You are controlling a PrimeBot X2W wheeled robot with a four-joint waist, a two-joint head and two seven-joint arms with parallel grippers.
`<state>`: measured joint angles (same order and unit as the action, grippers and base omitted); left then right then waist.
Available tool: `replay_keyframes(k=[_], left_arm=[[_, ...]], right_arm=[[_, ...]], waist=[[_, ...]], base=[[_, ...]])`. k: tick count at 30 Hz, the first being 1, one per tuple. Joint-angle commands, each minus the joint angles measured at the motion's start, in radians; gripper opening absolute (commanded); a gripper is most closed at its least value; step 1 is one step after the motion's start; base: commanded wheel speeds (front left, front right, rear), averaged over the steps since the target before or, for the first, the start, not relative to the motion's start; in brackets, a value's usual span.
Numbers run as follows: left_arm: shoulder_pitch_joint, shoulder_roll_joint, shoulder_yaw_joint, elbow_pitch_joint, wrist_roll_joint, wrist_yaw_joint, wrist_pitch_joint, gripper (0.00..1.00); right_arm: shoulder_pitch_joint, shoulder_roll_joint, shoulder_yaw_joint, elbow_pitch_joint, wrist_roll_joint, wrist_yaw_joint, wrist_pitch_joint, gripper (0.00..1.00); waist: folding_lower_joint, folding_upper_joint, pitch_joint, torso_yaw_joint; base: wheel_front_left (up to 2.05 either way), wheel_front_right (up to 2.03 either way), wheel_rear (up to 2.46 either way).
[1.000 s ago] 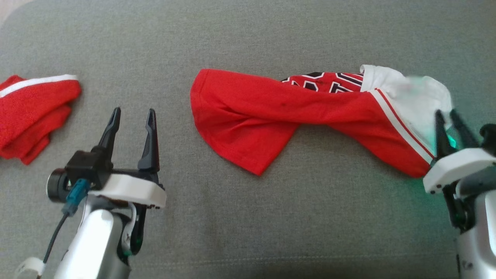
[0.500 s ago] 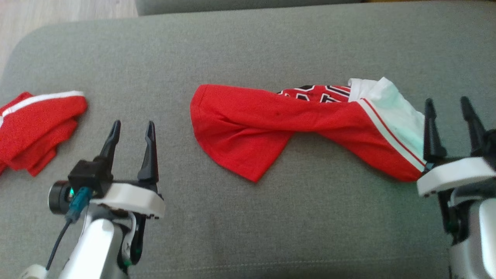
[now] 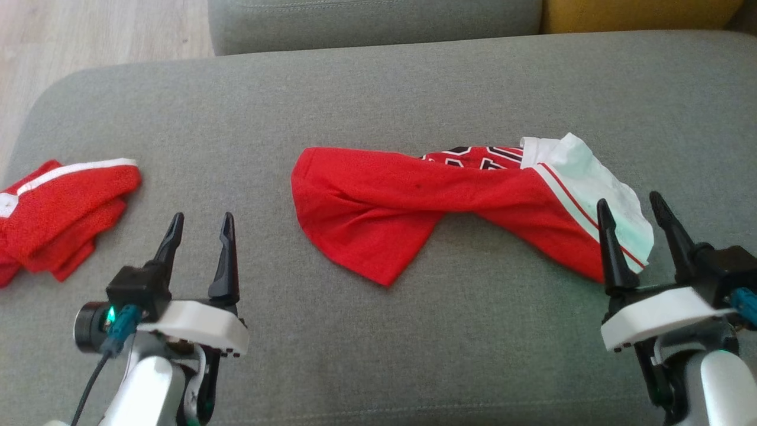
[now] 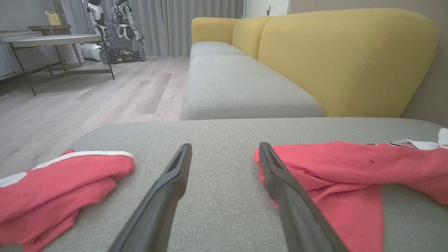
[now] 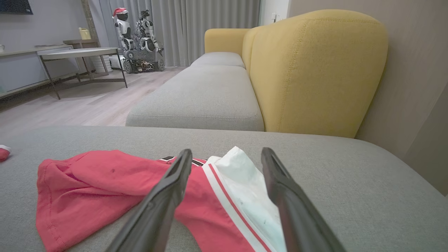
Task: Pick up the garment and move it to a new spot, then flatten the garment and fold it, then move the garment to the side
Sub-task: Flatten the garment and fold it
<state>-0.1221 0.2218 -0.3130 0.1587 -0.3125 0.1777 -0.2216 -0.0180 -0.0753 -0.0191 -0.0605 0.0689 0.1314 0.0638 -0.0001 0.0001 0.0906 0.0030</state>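
Grey sofa cushion [image 3: 378,355] spreads under both arms. Nearest, at the left, the left gripper [image 3: 202,219] hangs with its jaws spread wide and nothing between them. At the right, the right gripper [image 3: 628,201] is likewise spread wide and empty, its tips by the white end of the garment [image 3: 414,201]; whether they touch it I cannot tell. That red garment lies crumpled across the cushion's middle and right. A second red cloth [image 3: 65,201] sits at the left edge. Farther off are a yellow backrest [image 5: 315,70] and wooden floor [image 4: 87,94].
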Motion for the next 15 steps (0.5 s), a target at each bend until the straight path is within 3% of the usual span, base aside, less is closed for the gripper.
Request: replay_keyframes(k=[1,10,15], left_arm=[[-0.031,0.028,0.031,-0.040,-0.004,0.009,-0.001,1.00],[-0.047,0.029,0.020,-0.047,-0.003,0.011,0.004,1.00],[-0.128,0.023,-0.006,-0.043,0.000,-0.021,0.021,1.00]], right_arm=[[-0.020,-0.004,0.025,-0.042,-0.002,-0.001,0.004,1.00],[-0.023,0.000,0.031,-0.045,0.008,-0.001,0.011,1.00],[-0.041,0.002,0.029,-0.053,0.024,-0.001,0.010,1.00]], waist=[[0.0001,-0.0001,0.000,0.001],[0.0001,-0.0001,0.009,0.005],[0.0001,-0.0001,0.042,0.004]], base=[[0.00,0.00,0.00],[0.00,0.00,0.00],[0.00,0.00,0.00]])
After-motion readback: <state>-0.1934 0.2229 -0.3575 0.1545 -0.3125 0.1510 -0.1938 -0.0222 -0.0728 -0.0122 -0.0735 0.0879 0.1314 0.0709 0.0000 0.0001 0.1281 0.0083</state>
